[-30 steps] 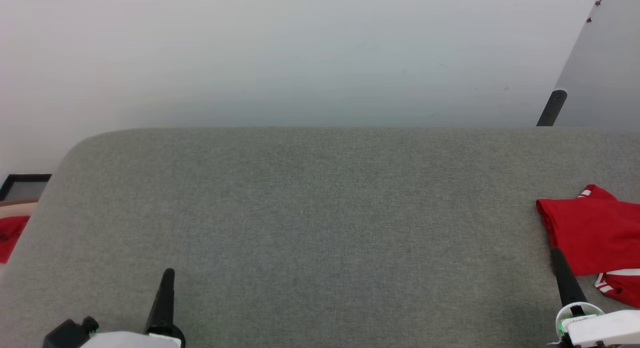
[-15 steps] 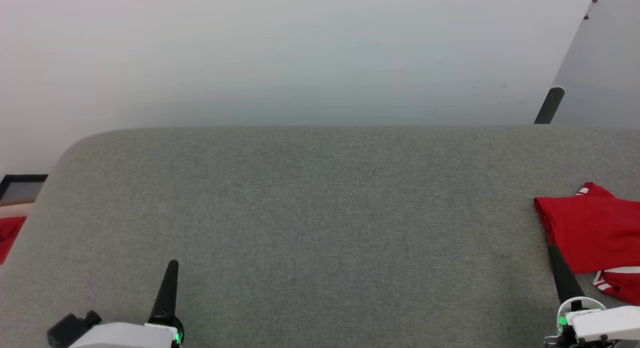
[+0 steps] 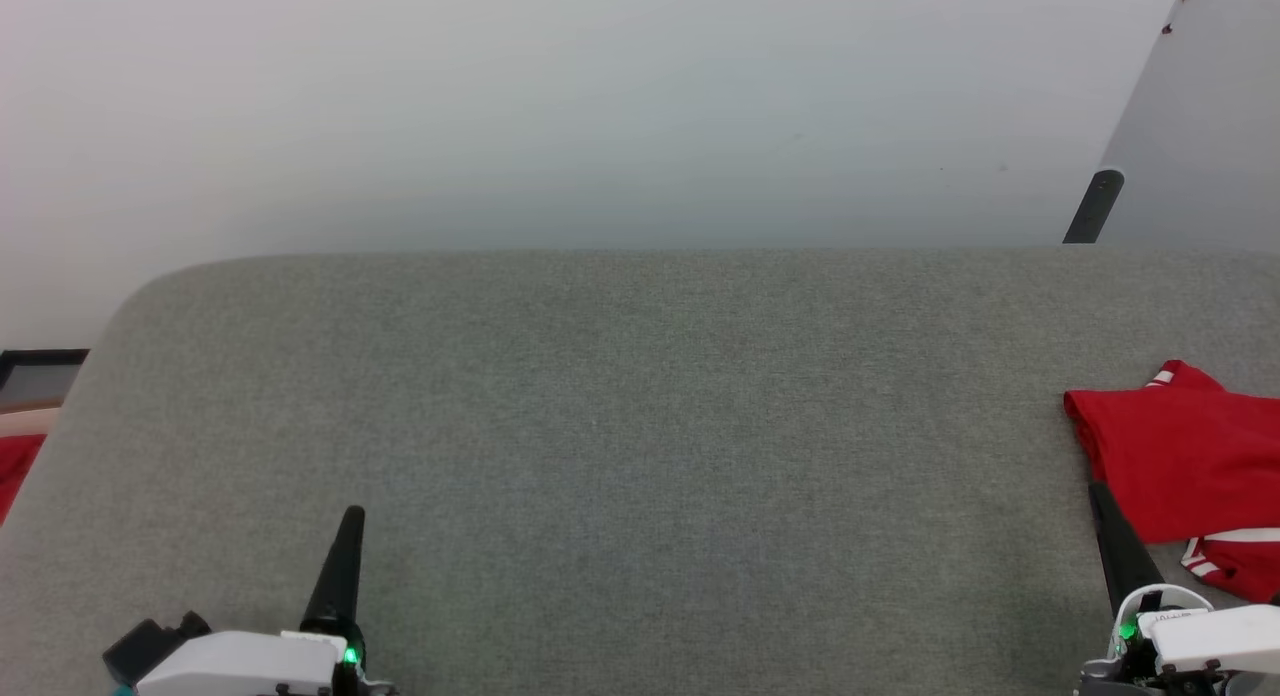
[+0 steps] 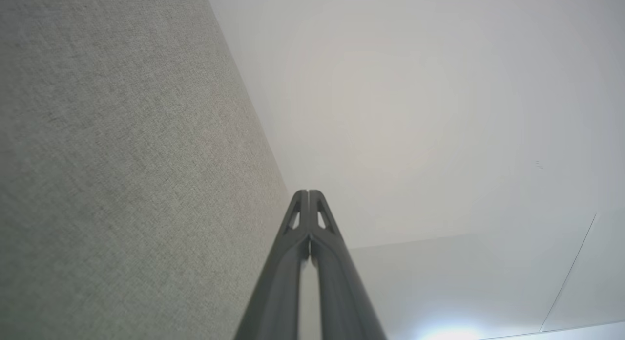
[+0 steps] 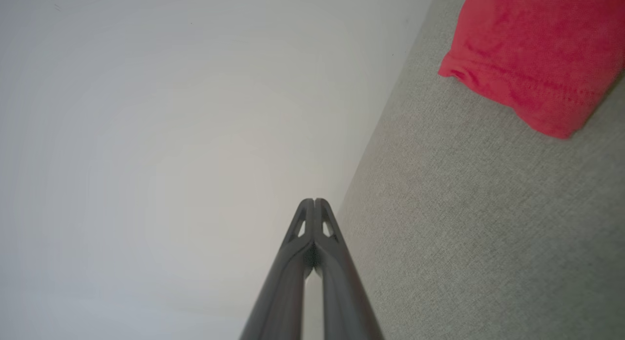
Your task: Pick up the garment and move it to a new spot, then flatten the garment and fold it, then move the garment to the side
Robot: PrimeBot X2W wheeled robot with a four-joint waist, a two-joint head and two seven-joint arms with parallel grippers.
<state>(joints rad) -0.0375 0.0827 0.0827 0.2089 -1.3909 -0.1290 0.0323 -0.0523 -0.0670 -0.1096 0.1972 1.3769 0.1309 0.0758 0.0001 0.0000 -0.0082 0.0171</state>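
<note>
The garment (image 3: pixel 1180 456) lies bunched and folded on the grey upholstered surface at the far right, bright red with white-and-red striped trim at its near corner, partly cut off by the frame edge. In the right wrist view a red folded edge of the garment (image 5: pixel 532 52) shows at the upper right. My right gripper (image 3: pixel 1097 491) is shut and empty, its tip just beside the garment's left edge; its closed fingertips (image 5: pixel 314 201) hold nothing. My left gripper (image 3: pixel 352 516) is shut and empty at the lower left, far from the garment, fingers pressed together (image 4: pixel 308 192).
The wide grey fabric surface (image 3: pixel 640 426) stretches between the two grippers, with a pale wall behind it. A dark pole (image 3: pixel 1093 206) leans at the back right. Off the left edge sit a small plain red cloth (image 3: pixel 15 471) and a dark frame (image 3: pixel 40 368).
The head camera has shifted slightly, sliding the whole scene up and left. My left gripper has crept forward and a little right. The garment has not moved on the surface.
</note>
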